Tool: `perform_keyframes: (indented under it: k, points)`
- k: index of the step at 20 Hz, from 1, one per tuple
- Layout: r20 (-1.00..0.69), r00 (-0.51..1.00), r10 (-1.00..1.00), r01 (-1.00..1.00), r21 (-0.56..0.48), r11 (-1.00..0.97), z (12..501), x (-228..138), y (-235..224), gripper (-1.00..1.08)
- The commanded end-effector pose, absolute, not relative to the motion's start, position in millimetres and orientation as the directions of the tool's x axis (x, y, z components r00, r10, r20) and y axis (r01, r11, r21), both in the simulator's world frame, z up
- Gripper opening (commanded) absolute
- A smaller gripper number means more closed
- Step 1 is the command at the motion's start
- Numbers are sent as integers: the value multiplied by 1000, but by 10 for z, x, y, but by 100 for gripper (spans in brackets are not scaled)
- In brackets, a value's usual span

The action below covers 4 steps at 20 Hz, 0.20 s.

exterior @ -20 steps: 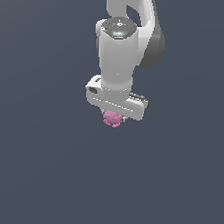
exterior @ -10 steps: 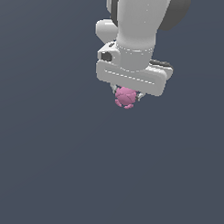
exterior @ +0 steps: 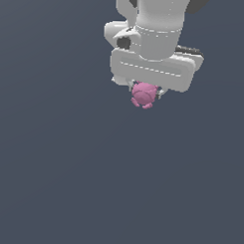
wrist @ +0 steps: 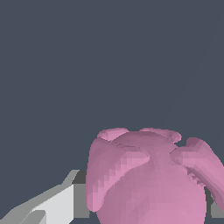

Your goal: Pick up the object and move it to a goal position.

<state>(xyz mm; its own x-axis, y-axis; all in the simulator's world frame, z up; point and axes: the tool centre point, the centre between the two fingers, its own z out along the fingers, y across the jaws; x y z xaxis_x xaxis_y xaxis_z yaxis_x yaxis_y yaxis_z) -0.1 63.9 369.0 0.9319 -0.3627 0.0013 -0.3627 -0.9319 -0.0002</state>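
The object is a small pink knobbly blob that hangs just under the white gripper in the upper middle of the exterior view. The gripper's jaws are shut on it, and its fingers are mostly hidden behind the blob and the hand. The blob is held up off the dark surface. In the wrist view the pink object fills the near field, with one grey-white finger showing beside it.
A plain dark grey-blue ground fills both views. No goal marker or other object shows.
The arm has moved up and toward the exterior view's right with the pink object still in its jaws, and it looms larger in the view.
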Motion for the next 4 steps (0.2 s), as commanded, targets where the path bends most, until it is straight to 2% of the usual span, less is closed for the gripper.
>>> perform_keyframes:
  k: [1,4]
  points:
    - [0,932,-363,-363,0,-932,3693,2,641,-100]
    - [0,932,-363,-363,0,-932,3670,12,630,-100]
